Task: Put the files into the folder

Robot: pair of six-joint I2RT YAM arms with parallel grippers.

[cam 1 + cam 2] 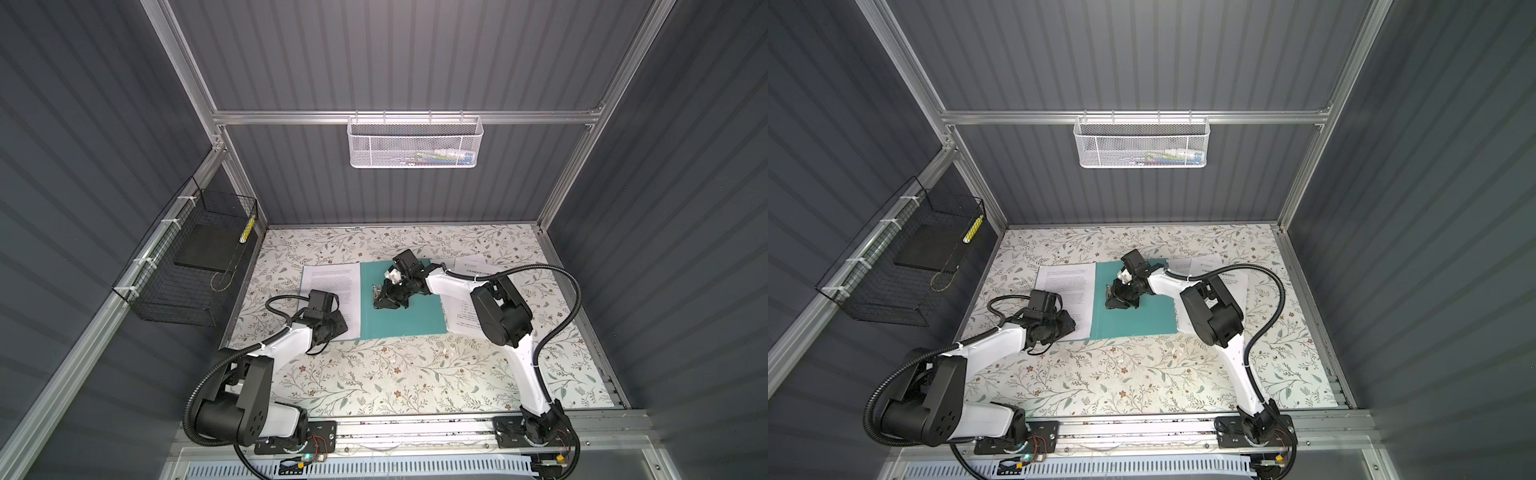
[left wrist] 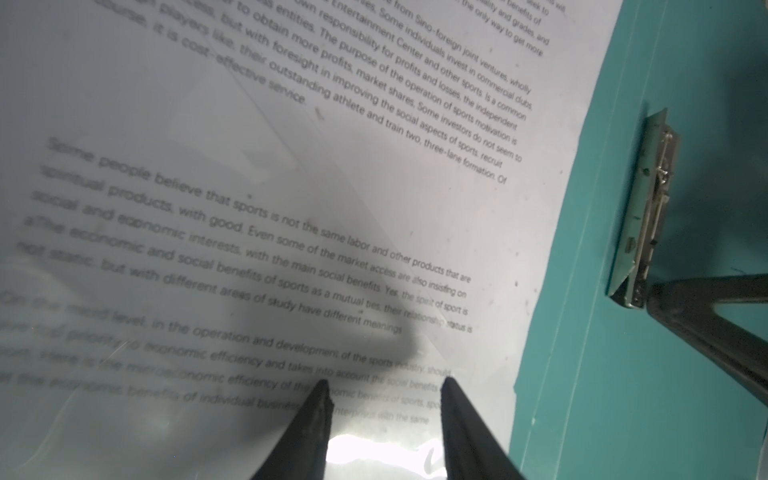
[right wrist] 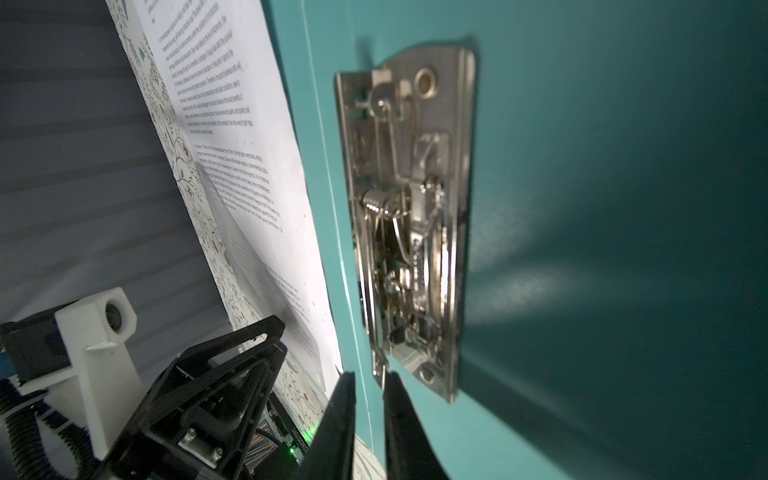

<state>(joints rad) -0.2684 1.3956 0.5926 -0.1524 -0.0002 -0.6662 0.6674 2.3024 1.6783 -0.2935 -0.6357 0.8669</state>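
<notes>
Unless mistaken, folder (image 3: 602, 166) touches right gripper (image 3: 369, 378).

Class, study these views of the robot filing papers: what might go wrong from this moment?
1. The right gripper sits at the very end of the metal clip; it may slip off.
2. The printed sheet looks lifted near the open left gripper; a push may crumple it short of the clip.
3. Loose sheets partly under the right arm might get dragged.

So there's a white metal mesh basket (image 1: 374, 145) hanging off the silver aluminium rail (image 1: 270, 117) at the back. Off left, a black wire basket (image 1: 174, 307) holds a dark grey flat slab (image 1: 208, 251). Floral-print table mat (image 1: 395, 374) underneath.
</notes>
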